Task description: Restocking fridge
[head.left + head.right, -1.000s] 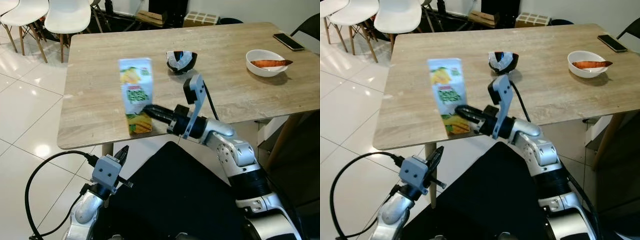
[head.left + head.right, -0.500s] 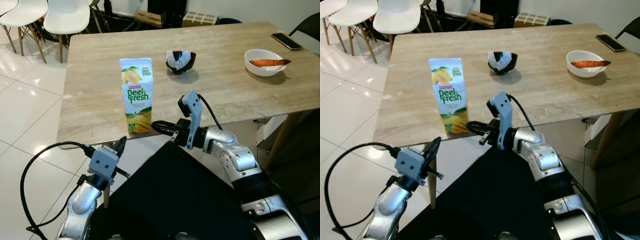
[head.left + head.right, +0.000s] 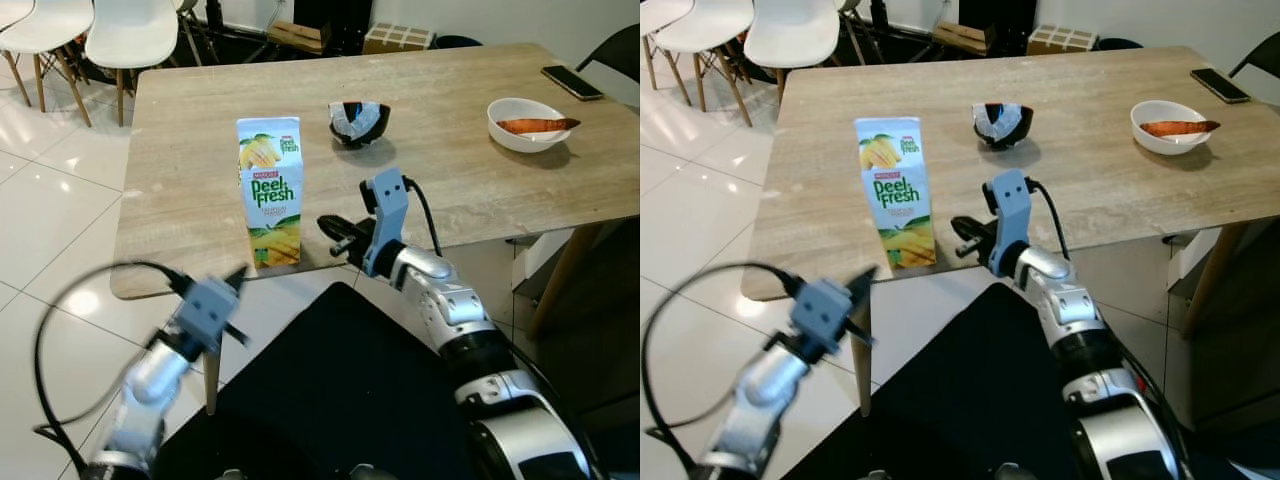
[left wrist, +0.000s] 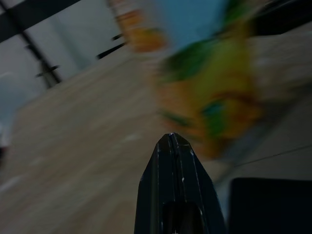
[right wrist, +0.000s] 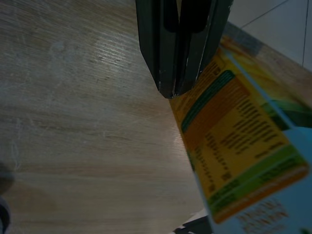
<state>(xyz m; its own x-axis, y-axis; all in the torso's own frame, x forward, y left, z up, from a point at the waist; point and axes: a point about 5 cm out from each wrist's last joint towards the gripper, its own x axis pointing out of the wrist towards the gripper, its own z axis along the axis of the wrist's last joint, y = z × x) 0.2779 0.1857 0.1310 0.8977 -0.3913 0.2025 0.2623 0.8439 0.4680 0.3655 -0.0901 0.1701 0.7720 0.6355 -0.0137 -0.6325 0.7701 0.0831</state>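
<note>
A tall Peel Fresh juice carton (image 3: 272, 190), white and blue with yellow fruit, stands upright near the front edge of the wooden table (image 3: 190, 150). My right gripper (image 3: 326, 223) hovers just right of the carton's lower half, a small gap apart. In the right wrist view its fingers (image 5: 168, 58) are pressed together, shut on nothing, with the carton's side (image 5: 234, 131) just beyond the tips. My left gripper (image 3: 240, 276) is blurred, just in front of the table's front edge and left of the carton's base. Its fingers (image 4: 171, 161) are shut and point at the blurred carton (image 4: 209, 92).
A black bowl (image 3: 358, 120) sits behind the carton at mid-table. A white bowl (image 3: 525, 122) holding an orange food item and a phone (image 3: 572, 82) lie at the far right. White chairs (image 3: 130, 35) stand on the tiled floor at the back left.
My right gripper let go of the carton's base, drew back, then moved to the carton's right. The carton now stands still and upright. My left arm swung up toward the table edge.
</note>
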